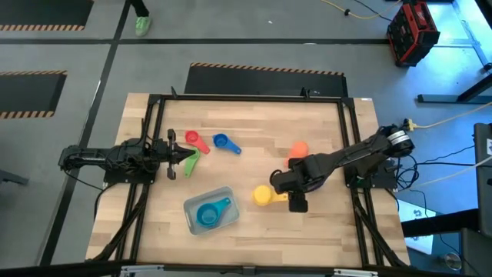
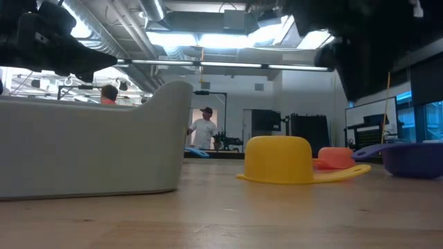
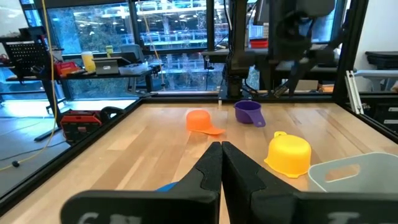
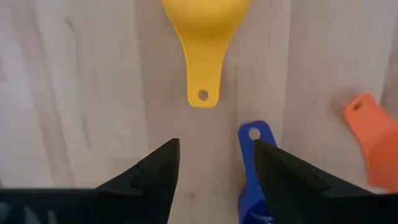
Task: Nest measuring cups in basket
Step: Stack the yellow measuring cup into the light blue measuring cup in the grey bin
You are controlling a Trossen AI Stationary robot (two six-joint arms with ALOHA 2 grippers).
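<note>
We see a pale wooden table [image 1: 246,123] with a dark frame around it. On it rest the basket [image 1: 197,209], a yellow cup [image 1: 262,195] lying mouth down, an orange cup [image 1: 298,148] beyond it, and red [image 1: 193,138], green [image 1: 191,160] and blue [image 1: 223,142] cups grouped near the left side. In the left wrist view a purple cup [image 3: 249,112] stands upright near the orange one.

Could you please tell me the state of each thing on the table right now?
Basket: holds the teal cup.
Yellow cup: upside down.
Orange cup: upside down.
Purple cup: upright.
Red cup, blue cup, green cup: outside the basket.
Left hand: shut, empty.
Right hand: open.
</note>
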